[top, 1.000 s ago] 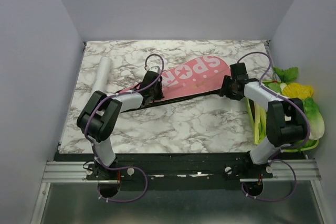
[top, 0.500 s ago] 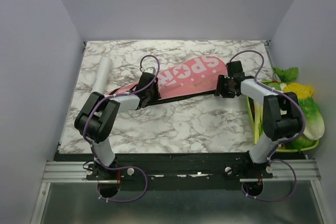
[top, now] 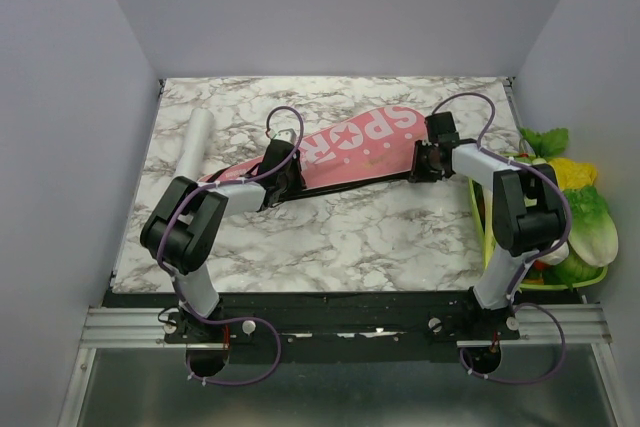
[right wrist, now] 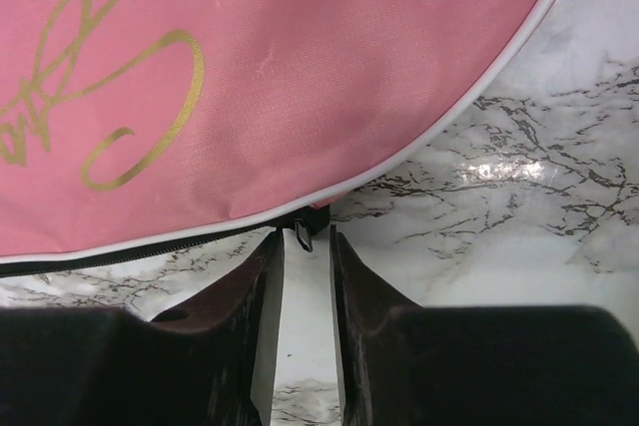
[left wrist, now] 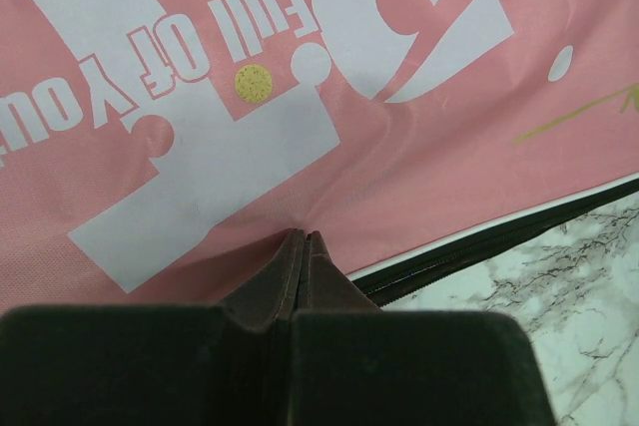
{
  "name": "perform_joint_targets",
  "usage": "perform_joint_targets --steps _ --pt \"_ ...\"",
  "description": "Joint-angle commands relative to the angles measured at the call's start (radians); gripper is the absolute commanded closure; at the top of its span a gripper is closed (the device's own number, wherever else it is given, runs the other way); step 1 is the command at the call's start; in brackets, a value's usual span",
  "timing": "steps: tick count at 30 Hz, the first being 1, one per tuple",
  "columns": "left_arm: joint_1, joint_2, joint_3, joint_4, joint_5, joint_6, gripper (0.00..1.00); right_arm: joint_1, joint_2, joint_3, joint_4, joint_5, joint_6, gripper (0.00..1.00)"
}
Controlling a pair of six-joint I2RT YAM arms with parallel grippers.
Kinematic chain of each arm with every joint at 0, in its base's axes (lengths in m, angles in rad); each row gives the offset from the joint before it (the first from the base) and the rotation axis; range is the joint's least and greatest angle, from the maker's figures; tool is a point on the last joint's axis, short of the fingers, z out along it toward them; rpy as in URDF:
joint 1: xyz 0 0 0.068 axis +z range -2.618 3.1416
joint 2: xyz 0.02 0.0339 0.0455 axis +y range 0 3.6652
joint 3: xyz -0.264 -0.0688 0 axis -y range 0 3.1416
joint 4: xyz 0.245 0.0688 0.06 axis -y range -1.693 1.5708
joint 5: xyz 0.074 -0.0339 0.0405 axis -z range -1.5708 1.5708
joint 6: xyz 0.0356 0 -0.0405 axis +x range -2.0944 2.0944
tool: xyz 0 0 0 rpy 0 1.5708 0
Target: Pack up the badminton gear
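Note:
The long pink bag (top: 360, 147) with white "SPORT" lettering lies slanted across the marble table. My left gripper (top: 288, 169) is at the bag's narrow middle. In the left wrist view it (left wrist: 305, 238) is shut, pinching the pink fabric (left wrist: 399, 147) just above the black zipper edge (left wrist: 479, 246). My right gripper (top: 418, 161) is at the near edge of the bag's wide head. In the right wrist view it (right wrist: 305, 234) is slightly open, with the small black zipper pull (right wrist: 302, 239) between its tips. The white tube (top: 195, 142) lies at the far left. No rackets show.
Green and yellow toy vegetables (top: 565, 187) sit in a green tray (top: 490, 237) off the table's right edge, beside my right arm. Grey walls close in the table on the left, back and right.
My right gripper has moved slightly left along the bag's head edge. The bag and my left gripper have shifted slightly to the left.

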Motion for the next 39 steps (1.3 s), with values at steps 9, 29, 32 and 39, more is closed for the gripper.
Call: perform_joint_targets --steps 9,29,32,39 --pt "0.004 -0.015 -0.027 -0.060 0.016 0.011 1.00 0.014 0.035 0.053 -0.032 0.024 -0.008 0.80" --pt "0.004 -0.021 -0.030 -0.051 0.028 0.013 1.00 0.078 0.048 0.082 -0.073 -0.025 0.055 0.99" --pt "0.004 -0.019 -0.030 -0.049 0.053 0.013 1.00 0.132 0.068 0.105 -0.082 -0.039 0.072 0.99" --pt "0.004 -0.022 -0.041 -0.036 0.068 0.013 1.00 0.239 0.126 0.173 -0.088 -0.082 0.138 0.99"
